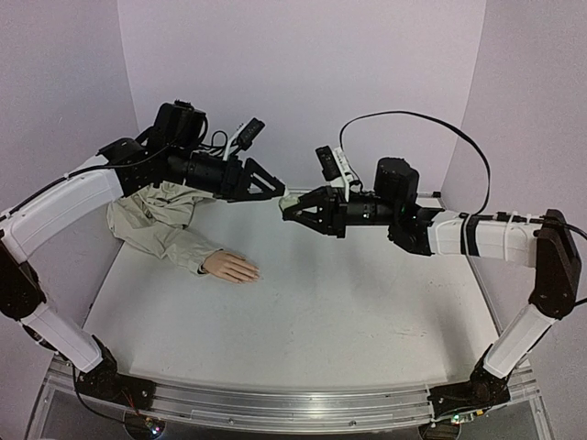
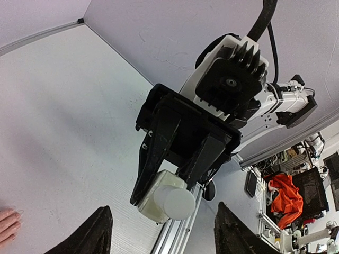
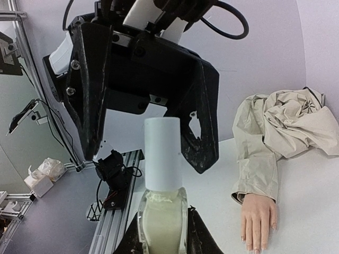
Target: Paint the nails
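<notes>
Two fingers (image 3: 200, 241) of the right gripper (image 3: 163, 228) pinch one white bottle (image 3: 161, 185).

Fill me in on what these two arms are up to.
The right pincer is shut on a small nail-polish bottle and holds it up in the air between the two arms. The left pincer is open and faces it, with its fingers on either side of the white cap, which is on the bottle. The mannequin hand lies palm down on the table in its beige sleeve, and neither arm is touching it. Painting has not begun.
</notes>
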